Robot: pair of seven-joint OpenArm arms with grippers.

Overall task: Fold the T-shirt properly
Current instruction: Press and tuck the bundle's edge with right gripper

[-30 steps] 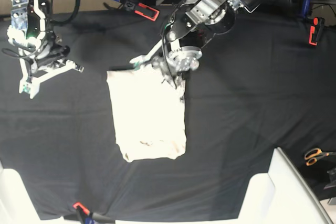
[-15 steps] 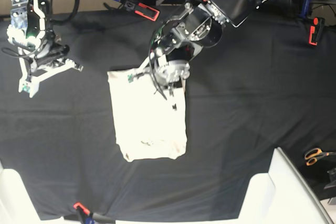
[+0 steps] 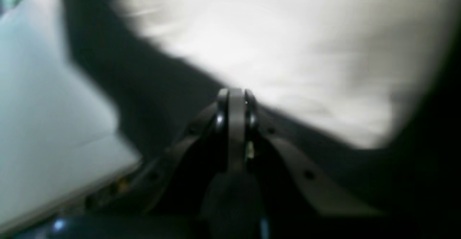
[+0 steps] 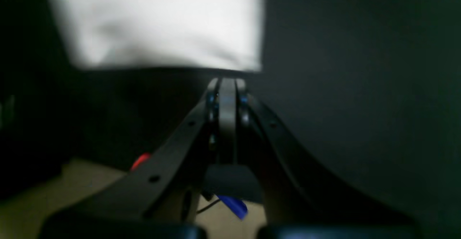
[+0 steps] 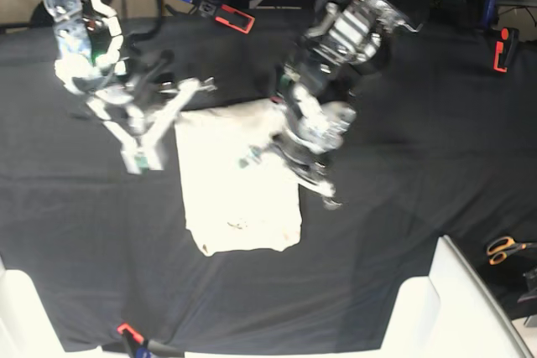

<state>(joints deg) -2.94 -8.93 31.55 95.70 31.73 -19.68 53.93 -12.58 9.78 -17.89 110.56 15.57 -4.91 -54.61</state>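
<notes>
black table (image 5: 436, 165), both closed hands (image 5: 329, 197) newly nearer folded t-shirt (image 5: 239, 178)

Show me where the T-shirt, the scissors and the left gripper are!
T-shirt (image 5: 239, 199): base view, middle of the folded cloth.
Scissors (image 5: 506, 249): base view, orange handles.
Left gripper (image 3: 236, 94): left wrist view, tips of the shut fingers.

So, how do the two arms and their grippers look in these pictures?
Both arms are silver-grey metal with black joints and black cables. The right gripper has pale, white-looking fingers forming a V; the left gripper looks similar, but is blurred. In the wrist views the fingers appear dark, with small round holes.
</notes>
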